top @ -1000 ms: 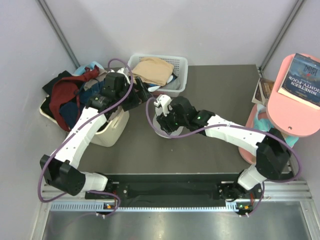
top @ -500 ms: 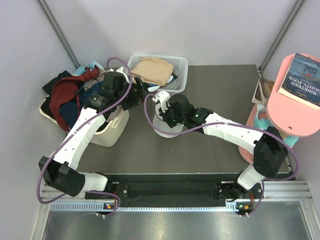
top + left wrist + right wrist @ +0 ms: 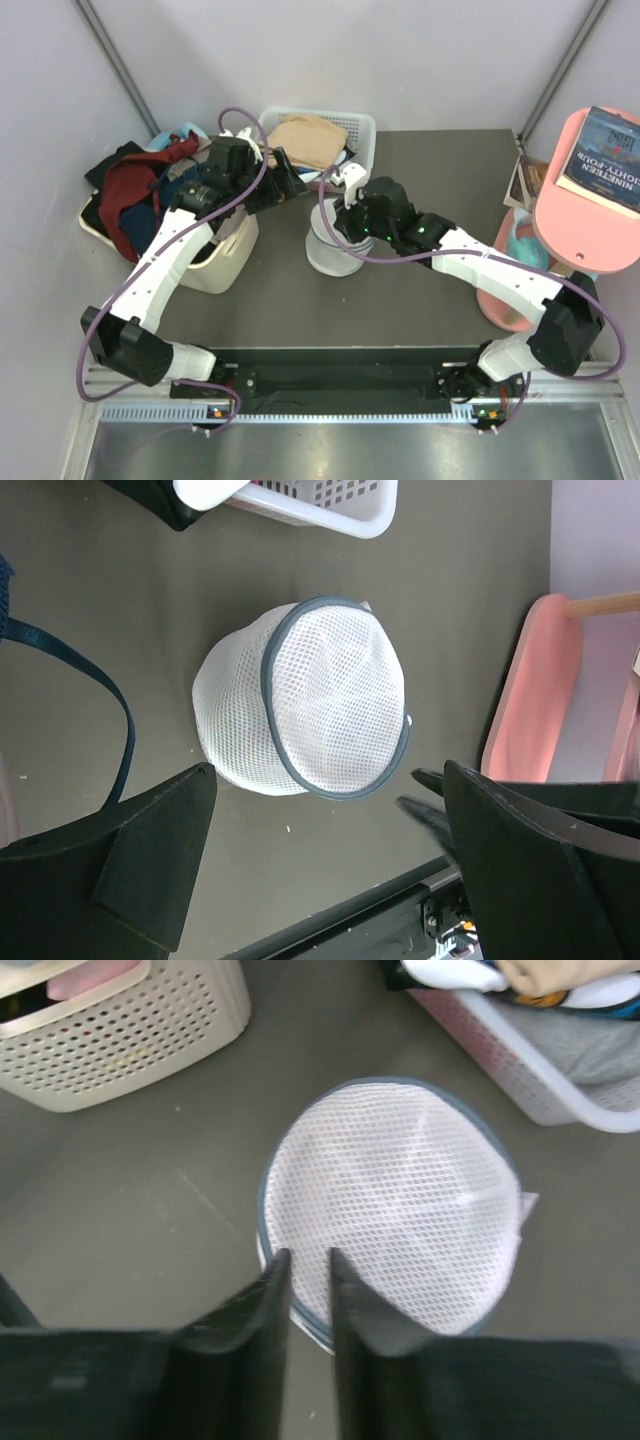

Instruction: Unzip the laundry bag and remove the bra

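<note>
The laundry bag (image 3: 332,250) stands upright near the middle of the dark tabletop (image 3: 450,170), just in front of the white slotted basket (image 3: 366,127) and to the right of the cream tub (image 3: 226,266). Its mesh top lies flat inside the dark zipper rim, which has a gap at the upper right in the left wrist view. The bra cannot be made out through the mesh.

The right claw (image 3: 308,1258) hangs tilted above the bag's near edge. Its two fingers are drawn almost together, with only a narrow slit between them, and their tips hover clear of the zipper rim. They pinch nothing there.

The left claw (image 3: 328,775) is spread wide and holds nothing. It hovers above the tabletop beside the basket, well clear of the bag.

A tan garment (image 3: 305,140) lies in the basket, and a dark red cloth (image 3: 125,195) drapes over the pile at the far left.
</note>
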{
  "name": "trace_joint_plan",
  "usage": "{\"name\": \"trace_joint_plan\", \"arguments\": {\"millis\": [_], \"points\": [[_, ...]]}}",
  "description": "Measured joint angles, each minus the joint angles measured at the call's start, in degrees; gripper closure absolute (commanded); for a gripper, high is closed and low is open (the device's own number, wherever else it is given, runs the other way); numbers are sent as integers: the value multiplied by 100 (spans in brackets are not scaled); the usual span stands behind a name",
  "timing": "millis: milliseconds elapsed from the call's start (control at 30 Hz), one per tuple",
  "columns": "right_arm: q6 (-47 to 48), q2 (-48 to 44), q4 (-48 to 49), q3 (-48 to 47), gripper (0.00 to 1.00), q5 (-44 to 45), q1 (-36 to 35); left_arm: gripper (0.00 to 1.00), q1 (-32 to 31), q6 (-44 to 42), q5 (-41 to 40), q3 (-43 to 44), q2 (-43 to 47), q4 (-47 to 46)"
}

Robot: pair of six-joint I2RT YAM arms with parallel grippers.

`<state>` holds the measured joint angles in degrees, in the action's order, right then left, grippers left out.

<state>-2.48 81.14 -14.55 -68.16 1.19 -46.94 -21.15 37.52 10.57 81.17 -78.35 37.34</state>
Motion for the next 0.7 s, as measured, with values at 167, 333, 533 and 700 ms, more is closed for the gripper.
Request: {"name": "trace_joint_plan", "arguments": {"millis": [167, 333, 533, 700], "points": [[-9, 299, 0, 4, 54, -232, -9, 1, 0, 7, -24, 7, -4, -4], [48, 675, -2, 4, 52, -354, -24, 1, 0, 44, -107, 7, -4, -4], [109, 940, -13, 2, 59, -516, -26, 1, 0, 118, -216, 4, -2, -4], [149, 1058, -105, 2, 89, -664, -28, 1, 0, 149, -254, 4, -2, -4]]}}
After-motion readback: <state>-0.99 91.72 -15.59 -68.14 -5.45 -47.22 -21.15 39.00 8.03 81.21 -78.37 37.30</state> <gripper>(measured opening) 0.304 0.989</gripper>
